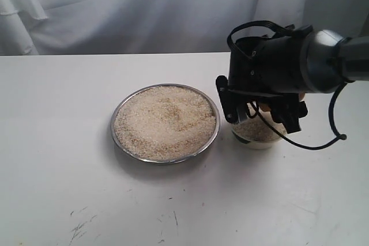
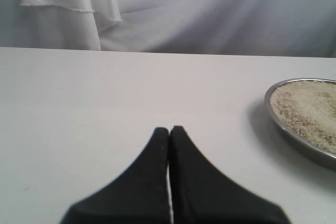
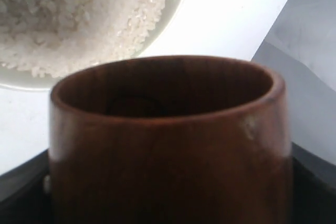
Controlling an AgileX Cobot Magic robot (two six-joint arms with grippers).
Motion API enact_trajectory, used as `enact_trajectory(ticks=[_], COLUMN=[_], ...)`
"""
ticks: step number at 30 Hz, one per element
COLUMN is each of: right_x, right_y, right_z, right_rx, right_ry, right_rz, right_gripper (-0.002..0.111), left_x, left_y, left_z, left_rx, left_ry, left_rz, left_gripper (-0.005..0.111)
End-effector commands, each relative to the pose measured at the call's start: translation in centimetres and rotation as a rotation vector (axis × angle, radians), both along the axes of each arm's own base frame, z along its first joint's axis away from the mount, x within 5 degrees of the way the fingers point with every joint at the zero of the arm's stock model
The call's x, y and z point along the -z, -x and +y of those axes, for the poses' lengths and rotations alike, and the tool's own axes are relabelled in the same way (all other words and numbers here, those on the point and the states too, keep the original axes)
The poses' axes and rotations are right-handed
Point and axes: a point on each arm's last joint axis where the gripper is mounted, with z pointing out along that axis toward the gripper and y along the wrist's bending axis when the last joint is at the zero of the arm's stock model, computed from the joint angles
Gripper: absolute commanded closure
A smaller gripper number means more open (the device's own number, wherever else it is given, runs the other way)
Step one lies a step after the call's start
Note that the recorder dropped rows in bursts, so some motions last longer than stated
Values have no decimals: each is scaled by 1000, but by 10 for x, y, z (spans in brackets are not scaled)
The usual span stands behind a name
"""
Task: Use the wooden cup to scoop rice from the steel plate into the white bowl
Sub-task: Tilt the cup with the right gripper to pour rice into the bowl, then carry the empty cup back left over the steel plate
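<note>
The steel plate [image 1: 120, 109] sits mid-table, heaped with rice [image 1: 164, 122]. Just to its right stands the white bowl [image 1: 258, 142], holding some rice [image 1: 252, 129]. My right gripper [image 1: 259, 111] hovers right above the bowl, shut on the wooden cup [image 3: 168, 145]; in the exterior view only a brown sliver of the cup [image 1: 264, 106] shows. In the right wrist view the cup's dark inside looks empty, and its mouth points toward the bowl [image 3: 176, 1] and its rice [image 3: 68, 14]. My left gripper [image 2: 169, 129] is shut on nothing, high over the bare table to the left of the plate [image 2: 294, 137].
A white cloth backdrop [image 1: 115, 10] hangs behind the white table [image 1: 57, 171]. A black cable [image 1: 311, 145] loops from the right arm down beside the bowl. Small dark scuff marks [image 1: 78, 229] dot the table's front.
</note>
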Motion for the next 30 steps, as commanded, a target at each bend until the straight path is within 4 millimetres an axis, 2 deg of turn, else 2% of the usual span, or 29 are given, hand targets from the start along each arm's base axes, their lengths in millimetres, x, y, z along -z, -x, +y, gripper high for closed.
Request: enact_trajectory(ticks=[1, 15, 20, 24, 30], right_x=[0, 1, 0, -25, -59], right_y=[0, 5, 9, 11, 1], right_z=[-2, -4, -1, 4, -9], right_rx=[21, 125, 214, 237, 316], right_ry=[43, -2, -108, -266, -520], right_rz=[-10, -28, -1, -8, -92], right_gripper=[108, 108, 108, 108, 108], left_x=[1, 1, 1, 1, 1], left_y=[0, 0, 0, 0, 0], left_z=[0, 0, 0, 0, 0], left_rx=[1, 1, 1, 1, 1], left_ry=[4, 4, 4, 4, 4], left_rz=[-7, -7, -7, -7, -7], left_gripper=[107, 107, 107, 107, 107])
